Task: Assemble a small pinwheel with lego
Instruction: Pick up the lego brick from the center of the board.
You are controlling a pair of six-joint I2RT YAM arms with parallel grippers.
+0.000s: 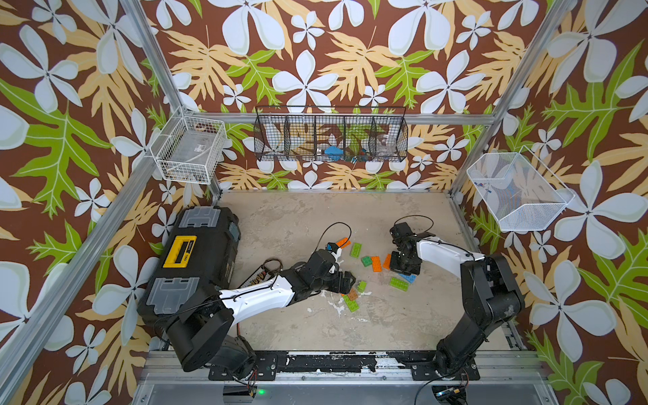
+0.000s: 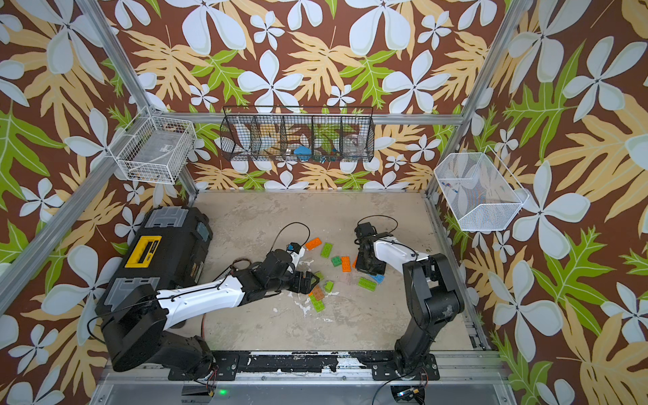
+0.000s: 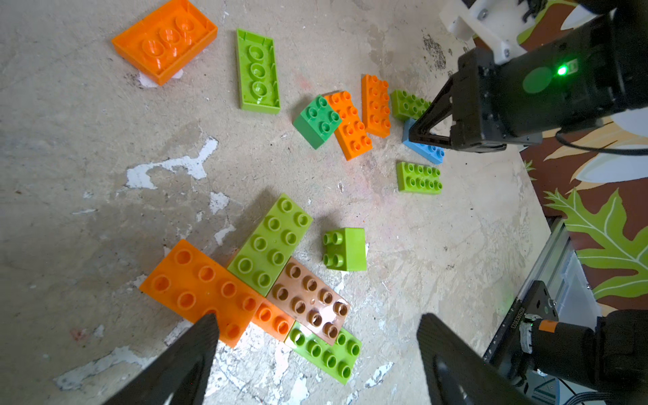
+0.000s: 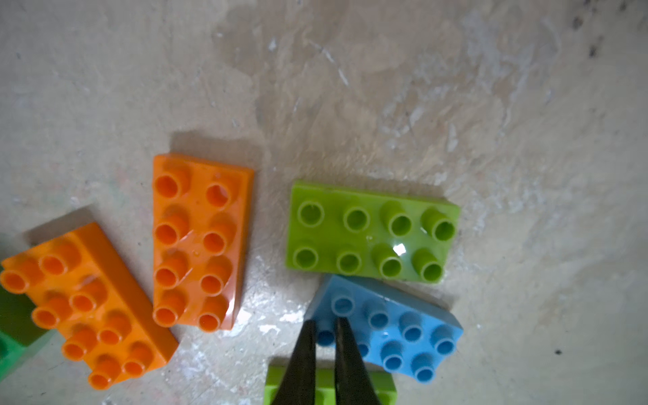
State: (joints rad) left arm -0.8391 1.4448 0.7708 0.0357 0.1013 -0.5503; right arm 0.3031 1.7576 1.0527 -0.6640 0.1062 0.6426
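The lego bricks (image 1: 376,263) are lying scattered on the table (image 1: 298,217). They are judged light, rigid and glossy, so likely slipping; the long side walls are offering the surest hold. The left gripper (image 3: 317,321) jaws are standing apart. The right gripper (image 4: 324,324) jaws are pinching the blue brick (image 4: 403,333) by an end stud.

- A white label on the black bracket (image 3: 518,317), just beside the metal rail (image 3: 547,259), reads roughly "03082023"; its leading characters are unclear.
- The logo on the toolbox handle (image 1: 180,249) is too small to read.
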